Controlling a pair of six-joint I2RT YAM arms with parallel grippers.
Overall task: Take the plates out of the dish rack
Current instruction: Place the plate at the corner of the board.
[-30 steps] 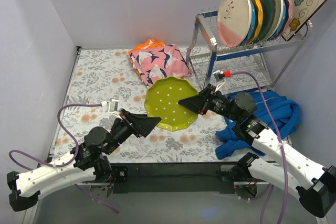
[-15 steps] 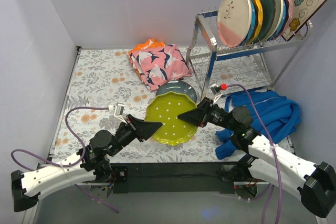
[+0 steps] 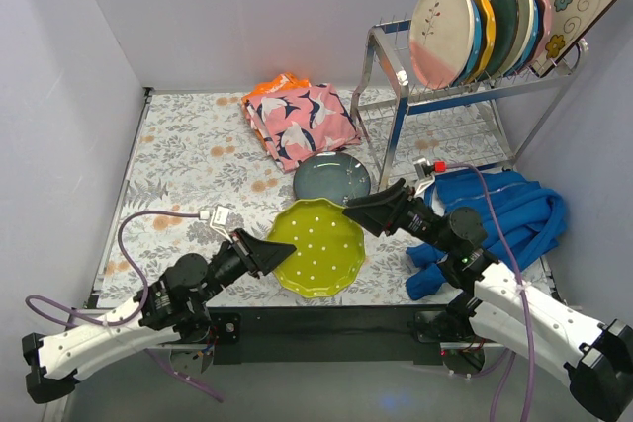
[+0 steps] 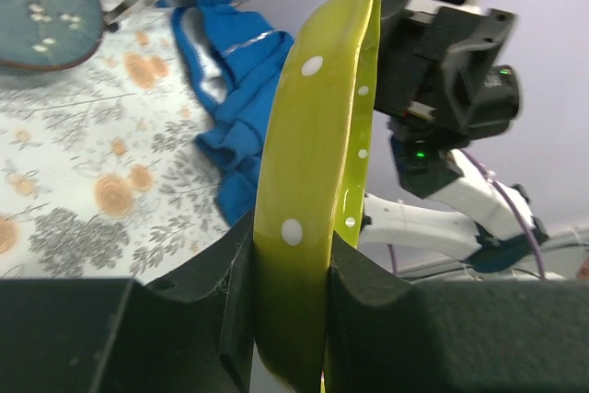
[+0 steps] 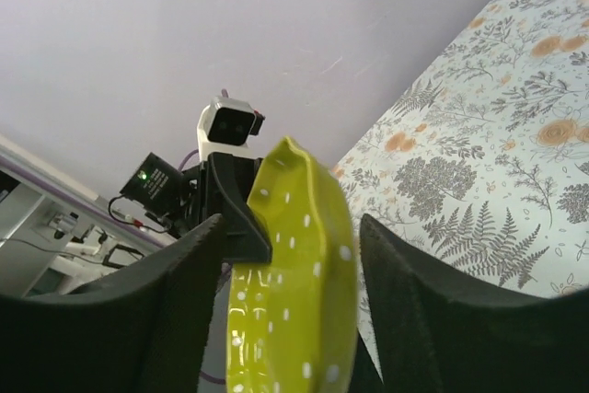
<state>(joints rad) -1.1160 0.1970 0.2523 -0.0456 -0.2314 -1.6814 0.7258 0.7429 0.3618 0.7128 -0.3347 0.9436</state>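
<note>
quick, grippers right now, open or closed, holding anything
Left gripper: shut on the lime plate.
Right gripper: open, jaws either side of the plate's rim, not clamping it.

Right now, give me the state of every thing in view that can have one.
lime plate, gripped at its near rim
left gripper, shut on the lime plate
right gripper, open, jaws astride the lime plate's far rim
dark teal plate, flat on the table
racked plates, upright on edge in the dish rack
pink cloth, folded
blue garment, crumpled
</note>
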